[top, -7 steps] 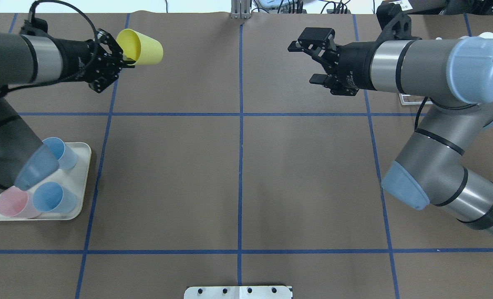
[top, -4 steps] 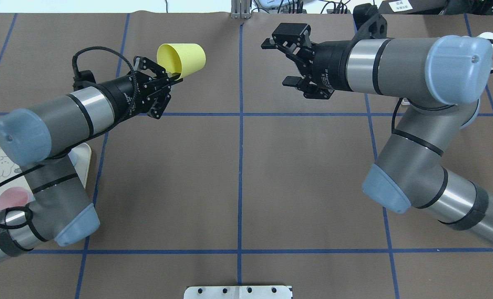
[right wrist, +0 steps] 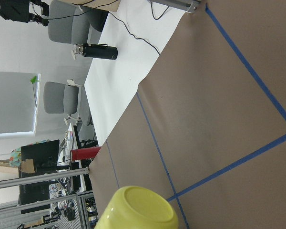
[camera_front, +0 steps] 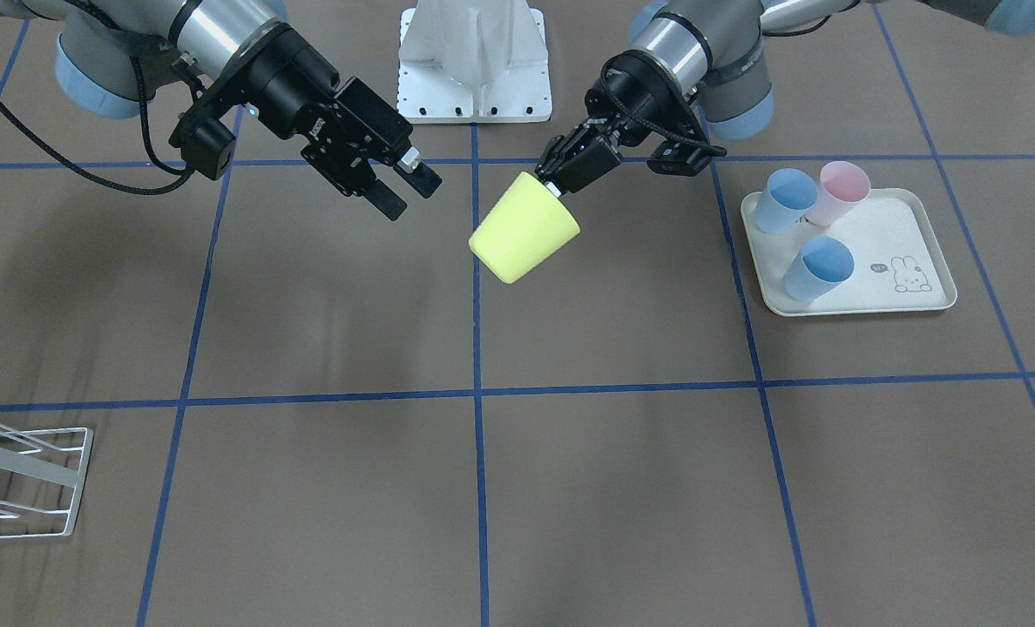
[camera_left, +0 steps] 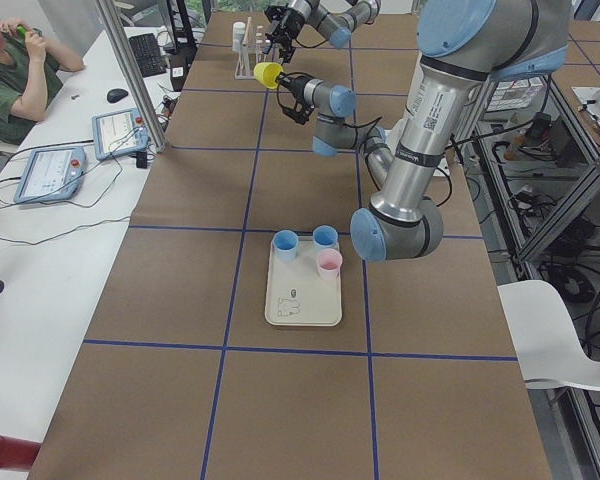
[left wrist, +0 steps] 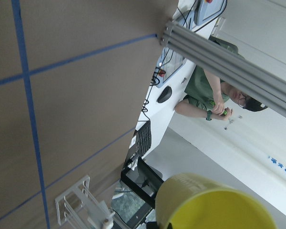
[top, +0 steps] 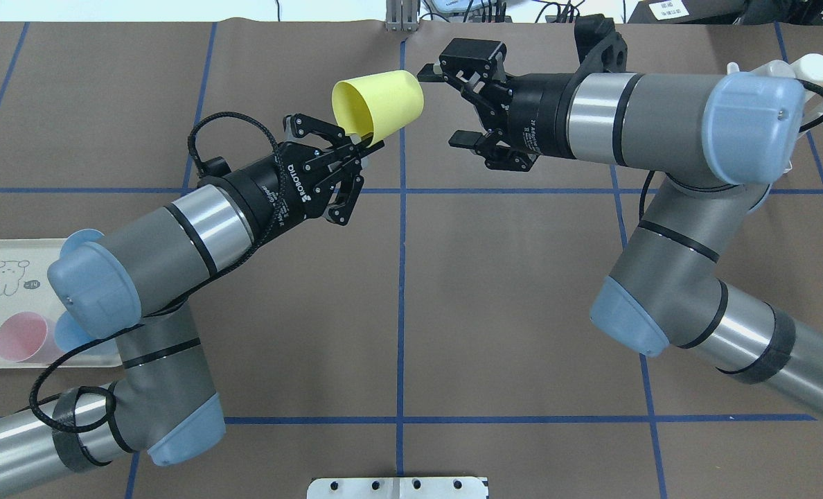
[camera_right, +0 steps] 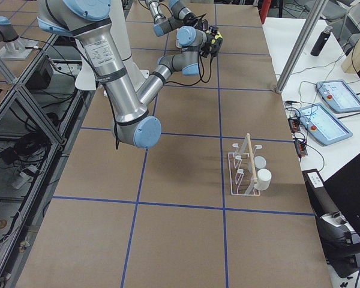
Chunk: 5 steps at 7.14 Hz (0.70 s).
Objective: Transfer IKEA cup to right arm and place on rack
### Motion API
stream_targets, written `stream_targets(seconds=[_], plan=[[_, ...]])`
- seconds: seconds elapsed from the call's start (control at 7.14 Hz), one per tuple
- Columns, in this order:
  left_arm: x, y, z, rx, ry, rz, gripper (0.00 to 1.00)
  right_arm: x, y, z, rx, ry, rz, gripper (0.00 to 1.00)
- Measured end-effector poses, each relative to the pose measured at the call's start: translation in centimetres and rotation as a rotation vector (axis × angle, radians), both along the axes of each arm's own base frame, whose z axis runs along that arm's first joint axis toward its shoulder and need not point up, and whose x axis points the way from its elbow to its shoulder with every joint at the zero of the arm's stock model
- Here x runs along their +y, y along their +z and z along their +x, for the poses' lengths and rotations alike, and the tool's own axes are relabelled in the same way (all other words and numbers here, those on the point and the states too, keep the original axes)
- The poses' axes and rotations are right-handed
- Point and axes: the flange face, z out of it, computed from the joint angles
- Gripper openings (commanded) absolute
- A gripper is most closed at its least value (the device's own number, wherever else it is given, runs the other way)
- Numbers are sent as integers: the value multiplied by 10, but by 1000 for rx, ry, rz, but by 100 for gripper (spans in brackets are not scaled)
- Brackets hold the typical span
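Now the left tool point(top: 370, 144) pinches the yellow cup point(top: 382, 102) by its rim, up in the air over the bench's centre line. The cup lies sideways with its base aimed at the right tool point(top: 445, 105), which gapes wide, near but apart.

Yellow cup point(top: 378, 102): smooth matt plastic. Table cover point(top: 508, 291): matt brown paper, slightly creased. Rack point(camera_front: 37, 470): white coated wire, some bare wood. Tray point(camera_front: 896, 228): smooth, cream.
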Motion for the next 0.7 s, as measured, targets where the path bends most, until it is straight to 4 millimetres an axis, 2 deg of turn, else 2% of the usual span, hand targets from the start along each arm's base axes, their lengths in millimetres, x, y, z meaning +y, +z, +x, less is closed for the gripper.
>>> stream_targets(seconds=[0.7], plan=[[14, -23, 20, 41, 4, -4, 0, 0, 0, -2, -11, -4, -12, 100]])
